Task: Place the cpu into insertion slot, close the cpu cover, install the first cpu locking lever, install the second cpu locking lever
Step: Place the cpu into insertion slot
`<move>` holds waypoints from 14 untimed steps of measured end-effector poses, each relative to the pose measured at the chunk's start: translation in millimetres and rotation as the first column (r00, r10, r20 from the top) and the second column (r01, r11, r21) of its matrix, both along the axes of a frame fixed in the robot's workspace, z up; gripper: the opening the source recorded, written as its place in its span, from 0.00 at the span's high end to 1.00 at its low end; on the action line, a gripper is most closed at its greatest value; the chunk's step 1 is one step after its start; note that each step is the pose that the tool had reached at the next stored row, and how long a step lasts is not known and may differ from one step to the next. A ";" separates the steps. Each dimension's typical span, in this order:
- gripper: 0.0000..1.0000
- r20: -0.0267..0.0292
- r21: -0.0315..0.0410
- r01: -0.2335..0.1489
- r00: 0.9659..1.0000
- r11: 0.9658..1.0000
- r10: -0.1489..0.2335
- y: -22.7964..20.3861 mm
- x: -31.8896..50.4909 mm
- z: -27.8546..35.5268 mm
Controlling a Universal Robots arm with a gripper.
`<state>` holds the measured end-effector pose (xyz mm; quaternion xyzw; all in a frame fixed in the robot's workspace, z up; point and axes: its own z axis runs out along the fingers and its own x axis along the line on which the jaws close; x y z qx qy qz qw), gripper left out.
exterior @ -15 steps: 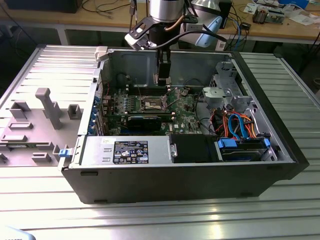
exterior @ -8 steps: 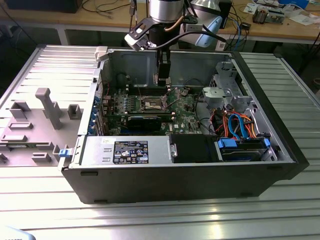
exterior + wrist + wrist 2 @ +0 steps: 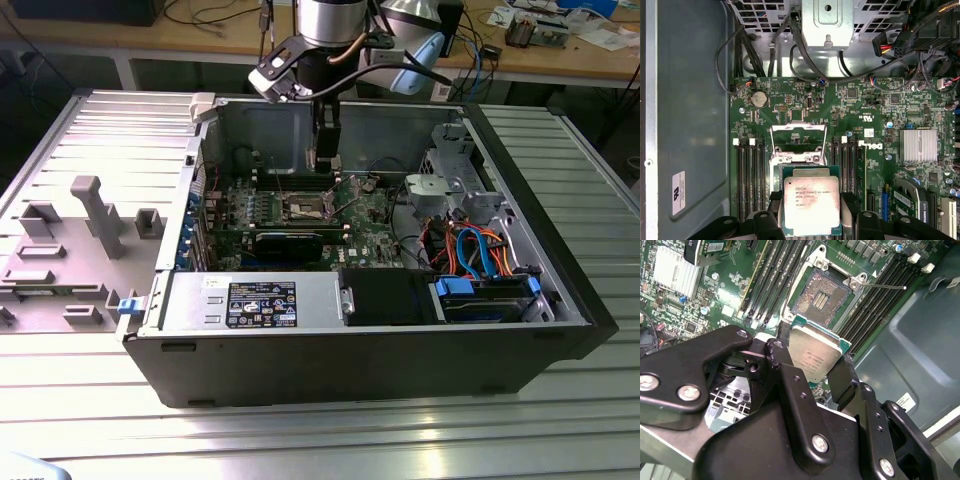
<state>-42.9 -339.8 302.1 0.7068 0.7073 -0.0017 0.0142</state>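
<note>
1. Ribbed metal tabletop (image 3: 300, 440) is what I see under the open computer case (image 3: 350, 350). Behind it runs a wooden bench cluttered with cables.
2. On my wrist feeds, the cpu (image 3: 814, 351) is up off the board with its silvery top towards the cameras. It hangs just beside and partly over the insertion slot (image 3: 821, 295) and is not seated in it.
3. The gripper (image 3: 812, 360) is pinching the cpu by two opposite edges, with the black fingers (image 3: 842, 377) pressed against its sides. In the exterior view I see the gripper (image 3: 325, 160) reaching straight down into the case above the board.
4. The slot's tan-gold contact field lies bare inside its silver surround.
5. The cpu cover (image 3: 798, 127) is flipped open at one side of the slot (I see green board through its cut-out). A thin wire locking lever (image 3: 885, 286) sticks out from one corner of the surround.
6. Long black memory slots (image 3: 747, 175) flank the socket on both sides.
7. Farther out on the green board sit a finned silver heatsink (image 3: 918, 145) and a coin battery (image 3: 759, 99).
</note>
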 end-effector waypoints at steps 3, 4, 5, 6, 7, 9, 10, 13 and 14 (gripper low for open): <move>0.45 0.000 0.000 0.000 1.000 1.000 0.000 0.0 -0.2 -0.4; 0.45 0.000 0.000 0.000 1.000 1.000 0.000 0.0 -0.4 -0.5; 0.45 0.000 0.000 0.000 1.000 1.000 0.000 0.0 -0.4 -0.7; 0.45 0.000 0.000 0.000 1.000 1.000 0.000 0.0 -0.5 -0.7; 0.45 0.000 0.000 0.000 1.000 1.000 0.000 0.0 -0.6 -0.9; 0.45 0.000 0.000 0.000 1.000 1.000 0.000 0.0 -0.7 -1.1; 0.45 0.000 0.000 0.000 1.000 1.000 0.000 0.0 -0.8 -1.1; 0.45 0.000 0.000 0.000 1.000 1.000 0.000 0.0 -1.1 -1.5; 0.45 0.000 0.000 0.000 1.000 1.000 0.000 0.0 -1.2 -1.6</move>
